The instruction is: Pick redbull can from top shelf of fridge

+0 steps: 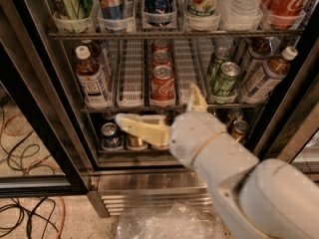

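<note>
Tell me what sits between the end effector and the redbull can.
Camera view: the end effector hangs just below the middle rack. Between it and the redbull can lie that rack's white ribbed lane and the top shelf front edge.
</note>
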{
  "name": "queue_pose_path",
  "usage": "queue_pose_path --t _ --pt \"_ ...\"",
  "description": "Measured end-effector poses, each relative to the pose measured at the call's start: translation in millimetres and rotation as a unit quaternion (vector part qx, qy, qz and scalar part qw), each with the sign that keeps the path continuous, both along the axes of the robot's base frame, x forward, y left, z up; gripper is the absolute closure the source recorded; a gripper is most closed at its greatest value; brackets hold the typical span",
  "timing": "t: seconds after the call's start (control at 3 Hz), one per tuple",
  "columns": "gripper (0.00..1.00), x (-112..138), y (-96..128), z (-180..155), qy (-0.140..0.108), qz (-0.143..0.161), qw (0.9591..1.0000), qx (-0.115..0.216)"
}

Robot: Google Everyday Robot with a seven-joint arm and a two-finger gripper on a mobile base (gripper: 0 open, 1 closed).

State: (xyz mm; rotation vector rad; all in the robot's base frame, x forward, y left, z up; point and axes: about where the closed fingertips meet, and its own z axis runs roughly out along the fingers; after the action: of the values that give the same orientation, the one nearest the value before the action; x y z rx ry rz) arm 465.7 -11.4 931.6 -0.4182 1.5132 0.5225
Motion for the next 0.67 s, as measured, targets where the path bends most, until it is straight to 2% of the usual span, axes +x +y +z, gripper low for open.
queue_pose_path --t 0.33,0.67 --pt "0.0 -17 81 28 -0.065 0.06 0.9959 0.016" --pt "0.0 -23 126 45 -0.098 0.082 0.9897 0.063"
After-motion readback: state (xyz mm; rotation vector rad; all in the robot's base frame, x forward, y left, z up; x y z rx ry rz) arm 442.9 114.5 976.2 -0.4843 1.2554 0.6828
